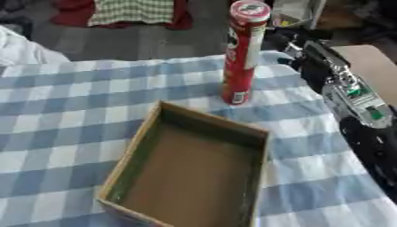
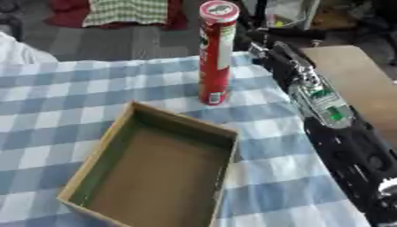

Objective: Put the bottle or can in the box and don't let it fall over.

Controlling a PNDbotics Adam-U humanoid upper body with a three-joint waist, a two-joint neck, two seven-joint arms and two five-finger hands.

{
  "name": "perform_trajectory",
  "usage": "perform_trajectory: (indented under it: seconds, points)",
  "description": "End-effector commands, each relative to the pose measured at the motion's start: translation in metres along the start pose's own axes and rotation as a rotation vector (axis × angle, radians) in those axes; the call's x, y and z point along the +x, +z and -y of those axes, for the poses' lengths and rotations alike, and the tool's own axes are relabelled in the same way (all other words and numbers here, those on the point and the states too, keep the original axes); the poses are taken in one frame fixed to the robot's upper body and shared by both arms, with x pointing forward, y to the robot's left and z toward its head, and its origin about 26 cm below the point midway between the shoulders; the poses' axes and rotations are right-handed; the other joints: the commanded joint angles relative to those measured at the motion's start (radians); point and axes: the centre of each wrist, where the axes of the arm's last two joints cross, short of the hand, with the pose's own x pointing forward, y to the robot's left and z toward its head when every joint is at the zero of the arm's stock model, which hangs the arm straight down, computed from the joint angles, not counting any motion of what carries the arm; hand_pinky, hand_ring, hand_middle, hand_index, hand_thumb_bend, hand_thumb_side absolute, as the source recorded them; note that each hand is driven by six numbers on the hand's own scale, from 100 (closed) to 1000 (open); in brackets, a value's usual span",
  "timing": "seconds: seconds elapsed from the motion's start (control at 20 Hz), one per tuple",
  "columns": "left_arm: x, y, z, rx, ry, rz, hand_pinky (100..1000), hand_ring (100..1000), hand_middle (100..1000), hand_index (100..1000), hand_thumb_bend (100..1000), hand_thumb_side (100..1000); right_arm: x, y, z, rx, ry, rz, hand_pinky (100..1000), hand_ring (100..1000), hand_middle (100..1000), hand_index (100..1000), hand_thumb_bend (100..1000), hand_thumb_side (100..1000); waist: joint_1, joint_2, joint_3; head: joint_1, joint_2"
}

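- My right robot hand [image 1: 288, 42] is to the right of the tall red can [image 1: 242, 53]; I cannot tell its fingers' state.
- A sideways nudge could topple it short of the box [image 1: 190, 170].

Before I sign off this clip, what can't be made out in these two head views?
- Right robot hand: to the right of the tall red can in both views, but its fingers' state is unclear.
- Can label: blurred, unreadable.
- Left robot hand: in neither view.
- Cardboard box: near corner cut by the bottom edge in both views.
- Can's base on the checked tablecloth: exact contact blurred.
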Motion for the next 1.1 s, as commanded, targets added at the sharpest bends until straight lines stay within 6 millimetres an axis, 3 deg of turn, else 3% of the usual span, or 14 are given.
perform_trajectory:
  seconds: [0.05, 0.15, 0.35, 0.6, 1.1]
  points:
    - [0.007, -0.004, 0.0, -0.014, -0.008, 0.026, 1000, 1000, 889, 796, 335, 644, 0.012, -0.004, 0.007, 0.005, 0.028, 0.041, 958, 1000, 1000, 943, 1000, 520, 0.001, -0.012, 0.003, -0.003, -0.017]
    - [0.007, -0.004, 0.0, -0.014, -0.007, 0.027, 1000, 1000, 889, 796, 335, 645, 0.012, -0.005, 0.008, 0.013, 0.031, 0.046, 960, 1000, 1000, 943, 1000, 502, 0.001, -0.009, 0.004, -0.003, -0.021]
    - [0.007, -0.005, 0.001, -0.015, -0.004, 0.029, 1000, 1000, 889, 796, 335, 645, 0.015, -0.007, 0.006, 0.041, 0.009, 0.065, 968, 1000, 1000, 943, 1000, 377, 0.003, -0.001, 0.008, -0.006, -0.027]
    - [0.008, -0.005, 0.001, -0.018, -0.004, 0.03, 1000, 1000, 890, 796, 331, 643, 0.017, -0.009, 0.006, 0.056, -0.011, 0.059, 969, 1000, 1000, 928, 912, 298, 0.003, 0.005, 0.008, -0.009, -0.029]
    - [0.008, -0.005, 0.002, -0.021, -0.001, 0.033, 1000, 1000, 890, 796, 329, 646, 0.028, -0.016, 0.001, 0.073, -0.025, 0.073, 972, 1000, 1000, 930, 966, 346, 0.004, 0.016, 0.014, -0.017, -0.044]
